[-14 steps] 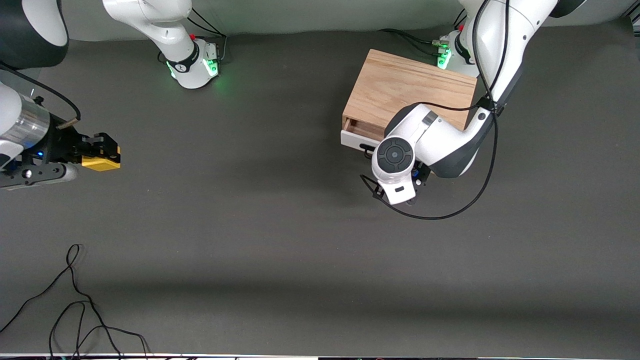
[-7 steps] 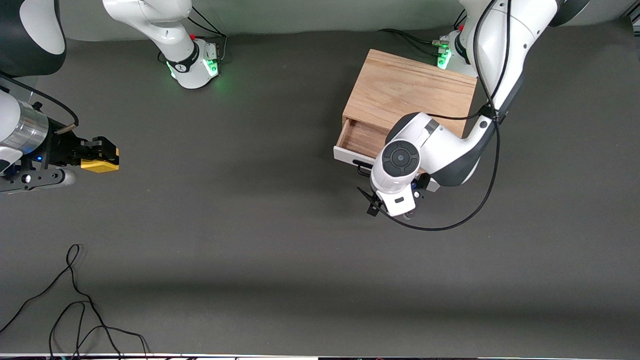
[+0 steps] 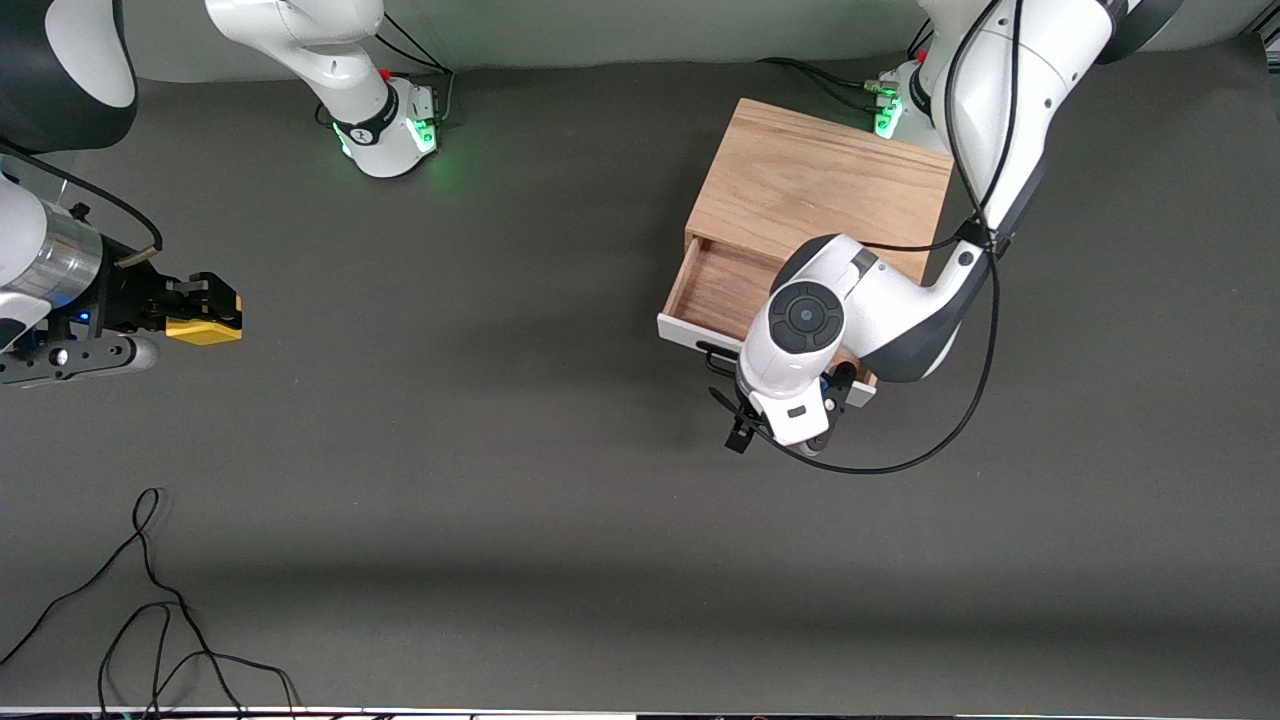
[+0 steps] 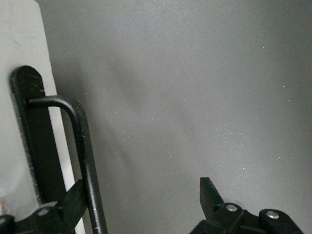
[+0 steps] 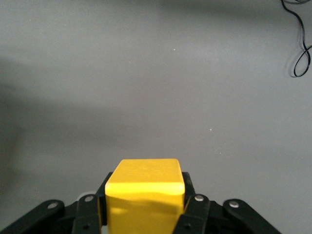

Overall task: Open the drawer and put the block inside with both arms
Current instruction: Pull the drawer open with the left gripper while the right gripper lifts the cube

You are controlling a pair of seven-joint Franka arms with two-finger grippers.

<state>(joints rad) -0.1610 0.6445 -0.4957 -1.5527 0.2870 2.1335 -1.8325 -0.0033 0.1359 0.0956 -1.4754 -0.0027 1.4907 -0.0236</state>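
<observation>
**Sliding drawer stands part open while the block hangs in the right gripper**

Spreading across both camera heights is the dark grey table (image 3: 500, 480), which carries everything else. Next in bulk come the two white arms: the left arm (image 3: 900, 300) bends down from its base over the wooden box, and the right arm (image 3: 50, 260) reaches in at its own end of the table.

A light oak box (image 3: 820, 185) sits at the left arm's end, close to that arm's green-lit base. Its drawer (image 3: 715, 290) is pulled partway out toward the front camera, wooden floor showing, white front panel (image 4: 19, 97) facing the camera side. The black bar handle (image 4: 83, 161) runs along that panel.

At the handle is the left gripper (image 4: 141, 207), spread wide: one finger lies against the bar and the other stands well apart over bare table, so nothing is clamped.

Over bare table at the right arm's end, well apart from the box, the right gripper (image 5: 145, 204) is clenched on the block (image 5: 145, 192), a small yellow cube pinched between both fingers.

Loose black cable (image 3: 150, 600) lies near the front camera's edge.
</observation>
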